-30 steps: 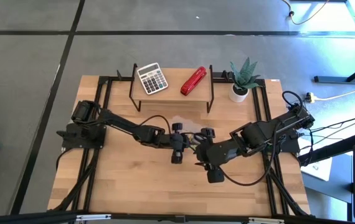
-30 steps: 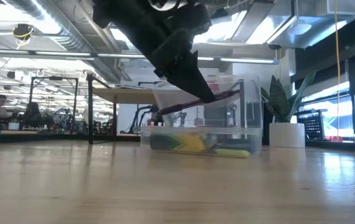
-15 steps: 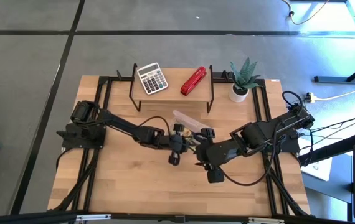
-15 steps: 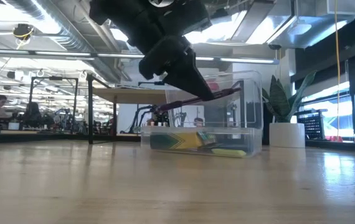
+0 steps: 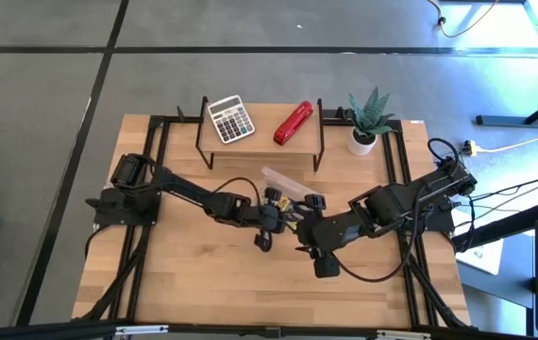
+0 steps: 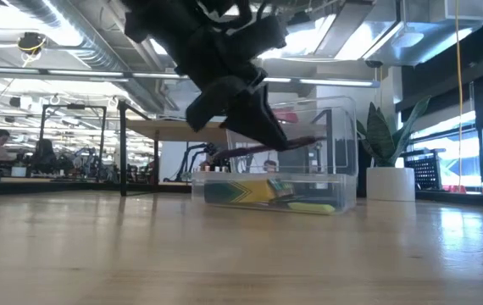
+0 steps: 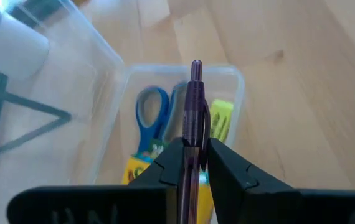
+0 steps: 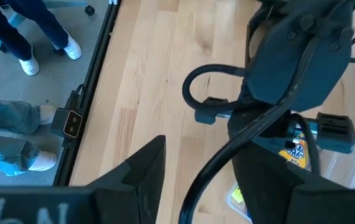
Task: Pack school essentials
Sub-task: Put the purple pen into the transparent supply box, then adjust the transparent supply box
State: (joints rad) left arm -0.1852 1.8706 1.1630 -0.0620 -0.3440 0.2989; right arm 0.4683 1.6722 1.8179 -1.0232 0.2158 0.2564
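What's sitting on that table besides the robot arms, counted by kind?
Clear plastic box: 1
Scissors: 1
Purple pen: 1
Yellow printed box: 1
Calculator: 1
Red stapler: 1
Potted plant: 1
Total: 7

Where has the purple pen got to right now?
The purple pen is pinched in the left gripper near the table's middle, held above the clear plastic box that holds the blue-handled scissors.
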